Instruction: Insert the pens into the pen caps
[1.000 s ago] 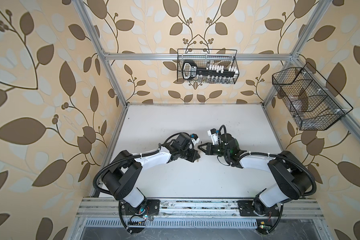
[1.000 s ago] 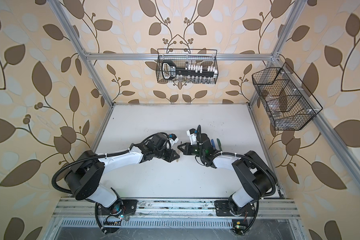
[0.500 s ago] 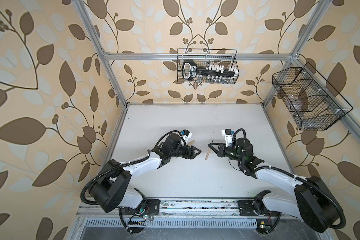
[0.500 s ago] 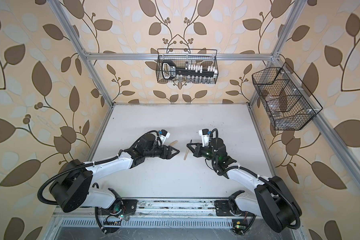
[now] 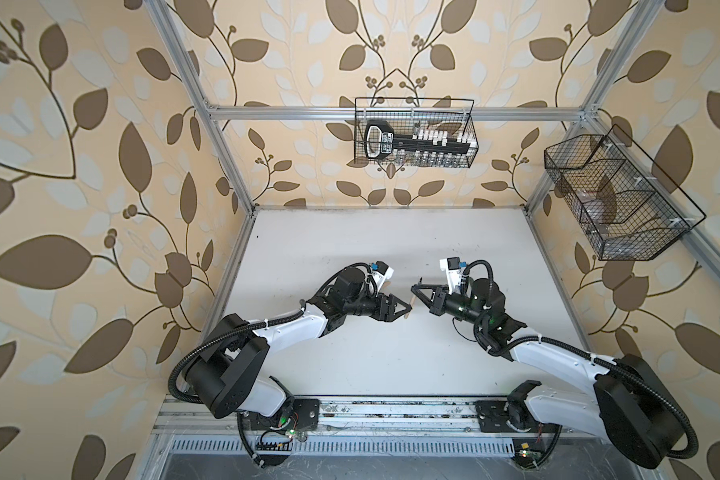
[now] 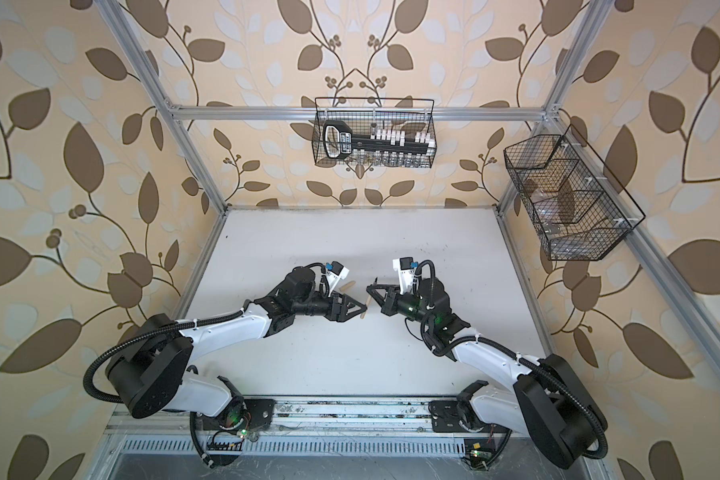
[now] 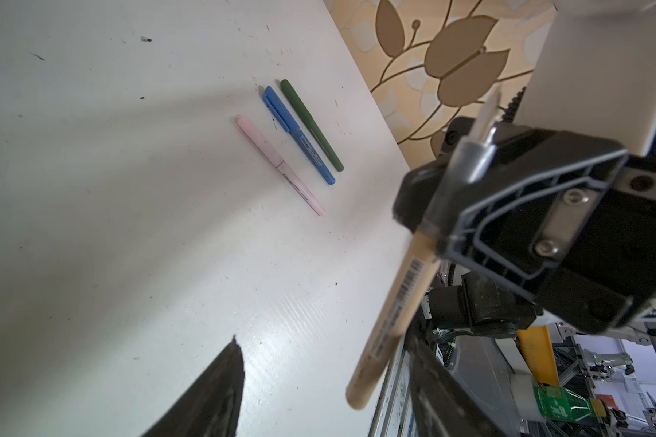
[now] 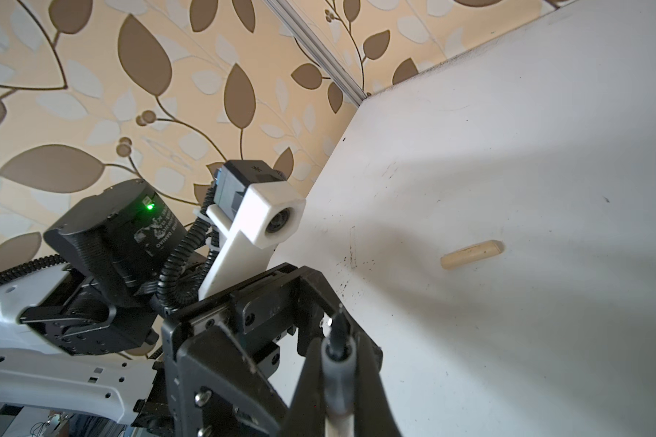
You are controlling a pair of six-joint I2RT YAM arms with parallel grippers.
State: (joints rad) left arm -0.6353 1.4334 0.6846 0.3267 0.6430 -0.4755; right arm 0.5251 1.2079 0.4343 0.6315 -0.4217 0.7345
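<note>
My right gripper [image 8: 338,363] is shut on the grey grip section of the tan pen [image 7: 394,302], dark tip up and uncapped. In both top views it [image 5: 416,288] holds the pen [image 6: 366,308] over the table's middle. My left gripper [image 7: 322,363] faces it, open and empty. The pen's blunt end hangs between the left fingers [image 7: 213,397] and I see no contact. The tan pen cap [image 8: 470,255] lies loose on the table [image 5: 350,232], seen in a top view [image 6: 347,286] behind the left wrist. Pink [image 7: 279,164], blue [image 7: 298,134] and green [image 7: 311,125] pens lie side by side, capped.
A wire basket [image 5: 414,137] with a black tool hangs on the back wall. Another wire basket [image 5: 616,199] hangs on the right wall. The arms' base rail [image 5: 391,411] runs along the table's front edge. Both forearms arch over the table's front half.
The grippers, almost touching a second ago, have drawn apart. The left jaws have opened. The tan cap now lies loose on the table, and the right gripper still holds the tan pen.
</note>
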